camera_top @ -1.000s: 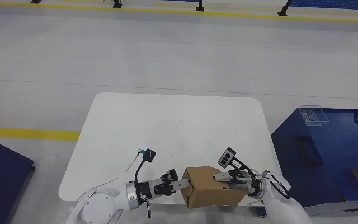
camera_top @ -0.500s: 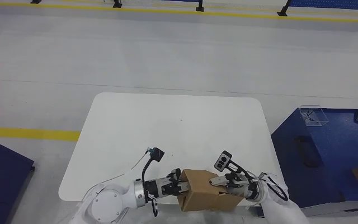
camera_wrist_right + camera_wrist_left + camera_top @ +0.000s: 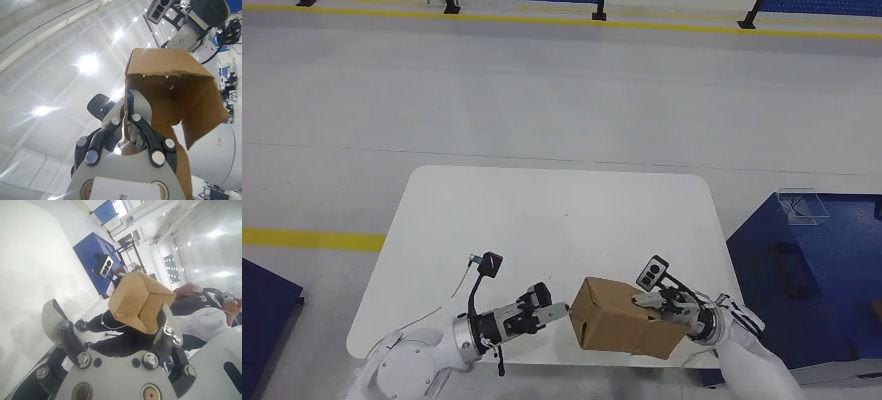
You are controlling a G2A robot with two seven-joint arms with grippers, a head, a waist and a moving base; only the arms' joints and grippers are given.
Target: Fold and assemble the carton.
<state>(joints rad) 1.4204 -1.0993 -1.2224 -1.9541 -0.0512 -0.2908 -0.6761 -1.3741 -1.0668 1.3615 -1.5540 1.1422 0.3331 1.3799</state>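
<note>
Carton (image 3: 620, 318): we judge light, thin-walled, crushable; hold by wall edges. Right fingers (image 3: 140, 102) clamped on wall; left fingers (image 3: 51, 311) apart nearby.

White table (image 3: 542, 220) on grey floor (image 3: 542, 100); blue cabinet (image 3: 802, 280) beside.
</note>
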